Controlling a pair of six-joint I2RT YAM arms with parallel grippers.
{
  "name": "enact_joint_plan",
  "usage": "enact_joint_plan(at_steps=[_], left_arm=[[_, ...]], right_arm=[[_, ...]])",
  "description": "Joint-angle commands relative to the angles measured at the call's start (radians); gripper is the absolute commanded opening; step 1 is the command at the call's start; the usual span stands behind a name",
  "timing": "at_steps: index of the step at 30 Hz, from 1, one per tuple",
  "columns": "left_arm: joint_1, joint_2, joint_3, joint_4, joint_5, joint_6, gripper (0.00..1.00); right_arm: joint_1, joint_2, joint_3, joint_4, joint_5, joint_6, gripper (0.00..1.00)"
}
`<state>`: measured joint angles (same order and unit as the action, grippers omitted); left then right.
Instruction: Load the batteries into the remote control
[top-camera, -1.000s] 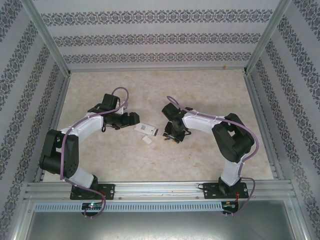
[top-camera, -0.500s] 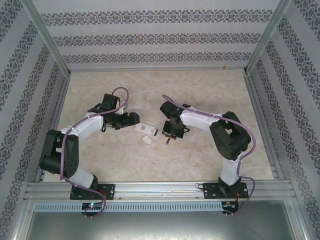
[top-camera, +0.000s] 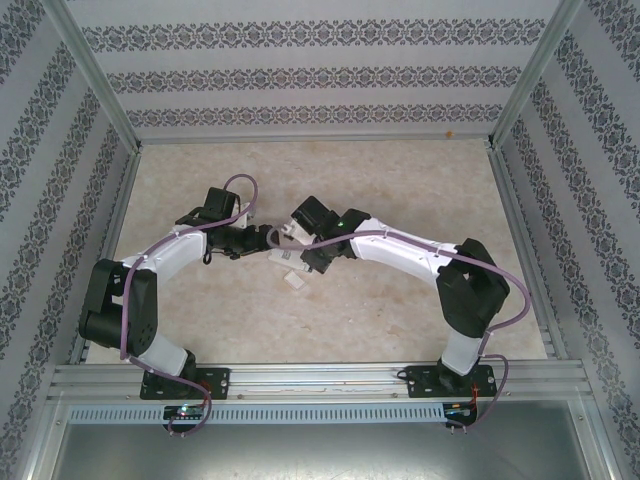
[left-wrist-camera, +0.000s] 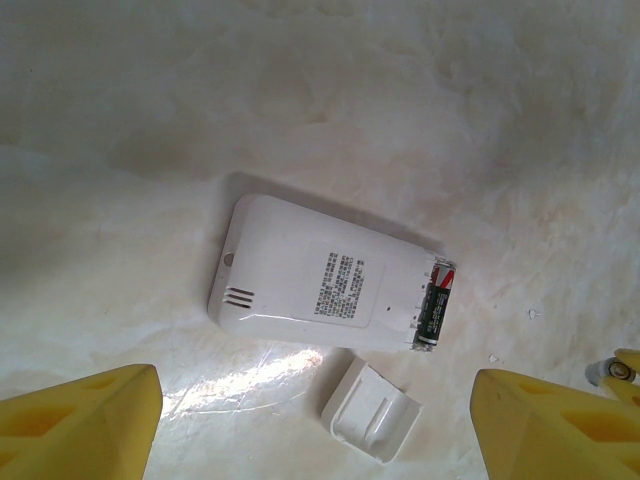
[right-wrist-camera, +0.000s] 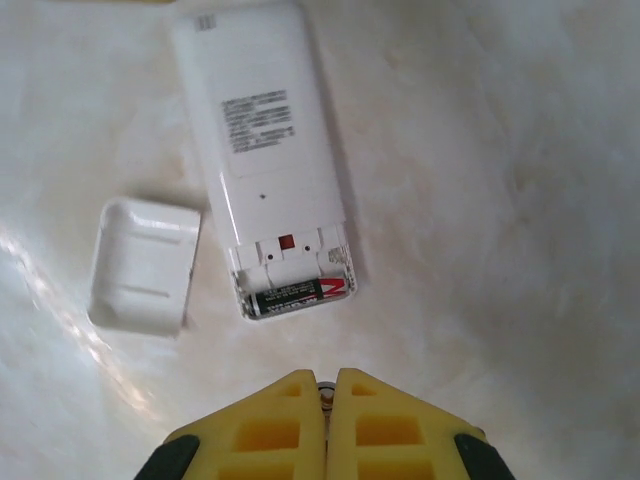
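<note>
Right hand (right-wrist-camera: 325, 376), pinching a battery (right-wrist-camera: 321, 393), swung over remote (right-wrist-camera: 265, 130) and loose cover (right-wrist-camera: 145, 265); left hand (left-wrist-camera: 315, 400) open.

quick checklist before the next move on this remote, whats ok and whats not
1. The cover is off the remote and lies beside it: ok.
2. One battery is seated in the end slot: ok.
3. The empty slot next to it is free for another: ok.
4. The right gripper is shut and lined up near the compartment end: ok.
5. Something held between its fingers: cannot tell; a small metal tip shows there.
6. The left gripper is open and not touching the remote: ok.
</note>
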<state>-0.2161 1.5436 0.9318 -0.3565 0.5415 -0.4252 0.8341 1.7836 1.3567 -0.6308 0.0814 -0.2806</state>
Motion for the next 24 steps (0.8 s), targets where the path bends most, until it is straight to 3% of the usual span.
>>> enact_joint_plan(at_steps=[1,7,13,24], left_arm=[[-0.006,-0.015,-0.011,-0.011,-0.009,0.034,0.82],[0.057,-0.010,-0.067,0.030,0.067,-0.021,0.80],[0.073,-0.037,-0.064,0.022,0.048,-0.008,0.80],[0.073,-0.015,-0.084,0.062,0.075,-0.045,0.79]], right_arm=[[0.002,0.024,0.010,-0.049,-0.037,-0.463,0.00],[0.021,0.014,-0.012,-0.078,-0.286,-0.816,0.02],[0.081,0.054,-0.070,-0.183,-0.247,-0.956,0.06],[0.146,0.092,-0.176,-0.055,-0.106,-0.943,0.14]])
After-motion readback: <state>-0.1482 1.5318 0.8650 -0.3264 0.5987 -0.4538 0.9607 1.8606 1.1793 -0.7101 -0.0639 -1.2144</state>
